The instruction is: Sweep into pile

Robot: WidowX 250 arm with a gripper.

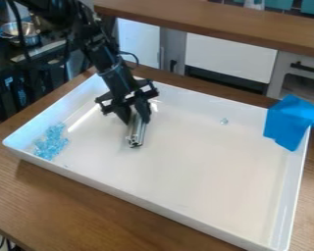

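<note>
Brown wood covers the desk point(74, 206), the broadest surface in view, running beneath and around a big, shallow tray. White and rectangular with a raised rim, the tray point(192, 166) sits at a slant, one corner pointing toward the viewer. Beyond the tray's far side runs a long wooden shelf point(219, 24), and below that shelf, also behind the tray, are white panels point(230, 57) in grey frames. A black robot arm point(107, 56) enters from the upper left and extends over the tray's far left part. Off past the tray's upper left is a dark counter with a metal bowl point(18, 30) on it. Bright blue sheet material point(291, 120) drapes over the tray's far right corner, partly inside the rim and partly outside. At the arm's lower end, the black end effector point(137, 121) hangs down inside the tray, left of its middle, clenched around a silver metal bar point(136, 136). The bar points down toward the tray's floor; whether it touches is hard to tell. Small, clear, pale blue pieces point(51, 142) lie gathered in a loose heap inside the tray's left corner, well apart from the bar. One stray piece point(223, 121) lies by itself toward the tray's far right side.
</note>
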